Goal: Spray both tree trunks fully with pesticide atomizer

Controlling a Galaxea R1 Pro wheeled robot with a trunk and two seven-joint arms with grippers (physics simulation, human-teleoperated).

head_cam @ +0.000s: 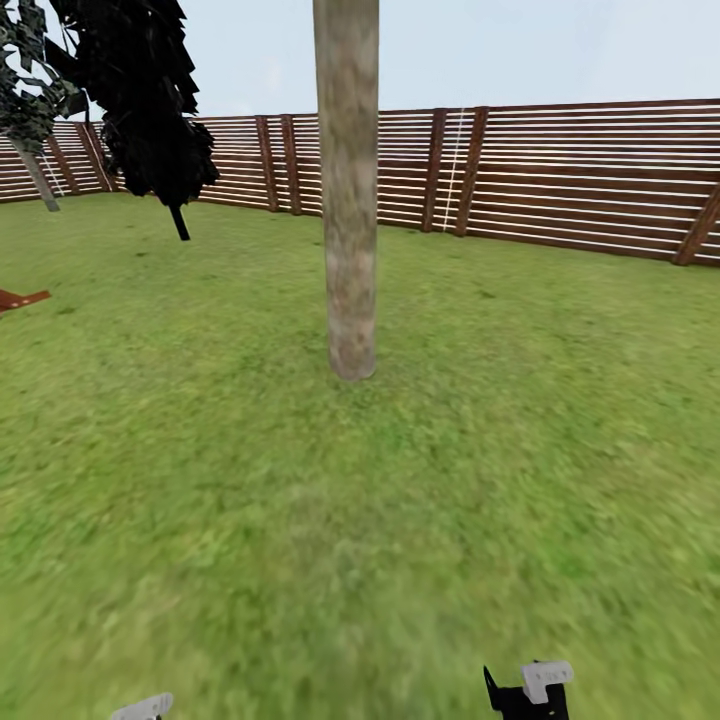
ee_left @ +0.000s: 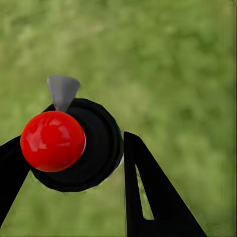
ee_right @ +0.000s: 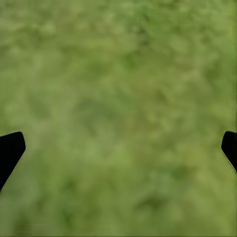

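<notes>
Closest to me, my left gripper has its two black fingers pressed against the sides of the pesticide atomizer, a small round dark bottle with a glossy red ball top and a grey nozzle tip, seen from above over blurred grass. So the bottle is off the ground and in my left hand, jaws narrowed around its body. In the head view only a pale grey bit of the left arm peeks over the bottom edge, left of centre.

My right gripper points down at the green lawn; its black fingertips sit at opposite sides of the wrist picture with bare grass between them, so the jaws are spread wide and carry nothing. In the head view the right arm's black and pale grey end shows low at the bottom edge, right of centre.

Ahead of both arms lies open grass up to the thick, pale grey-brown mottled tree trunk, which stands upright, slightly left of centre, flared a little at the base. Grass spreads broadly on either side of it.

Further back to the left stands a near-black narrow tree. The reddish-brown horizontal-slat wooden fence closes the far edge of the lawn, well behind the trunk.
</notes>
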